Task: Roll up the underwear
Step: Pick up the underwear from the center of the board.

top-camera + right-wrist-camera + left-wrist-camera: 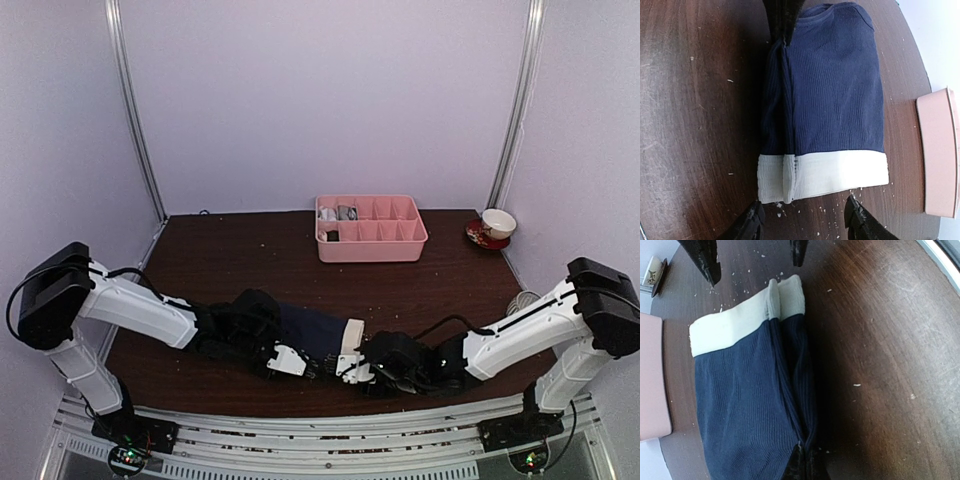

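Navy underwear (pixel 835 95) lies flat on the bench (pixel 230 260) close to my arms' bases, between the two grippers, its cream-white waistband (pixel 825 175) toward the right arm. One long edge is folded over onto the body, making a narrower strip, but I can see no roll begun at either end. My left gripper (pixel 802 465) is clamped on the leg-hem end, right at that fold. My right gripper (pixel 805 225) stands with its fingers apart just off the waistband, touching no cloth. I judge the task to be in its early part: the lengthwise fold is partly made, and the rolling itself is all to come. Well apart at the far side, the pink tray (pixel 372 245) holds something grey and dark in its left compartments, too small for me to name. Whether a second pair is among them I cannot tell.
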